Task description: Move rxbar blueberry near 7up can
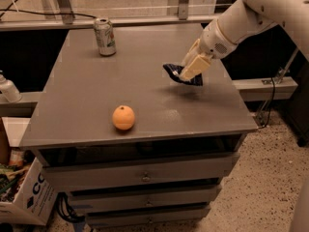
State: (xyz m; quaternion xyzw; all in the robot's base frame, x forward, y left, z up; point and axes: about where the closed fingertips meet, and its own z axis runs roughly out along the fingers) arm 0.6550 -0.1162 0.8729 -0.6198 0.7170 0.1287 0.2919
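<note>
My gripper (189, 70) is over the right half of the grey table (145, 66). It is shut on the rxbar blueberry (179, 75), a dark navy wrapper, and holds it lifted a little above the table top. The wrapper sticks out to the left and below the cream fingers (195, 66). The 7up can (105, 36), silvery with green and red marks, stands upright near the table's far left corner, well apart from the bar.
A round orange (123, 117) lies near the front edge of the table. A white bottle (8, 90) stands on a ledge at the left. A cardboard box (24, 197) sits on the floor at the lower left. Drawers (145, 175) sit under the table top.
</note>
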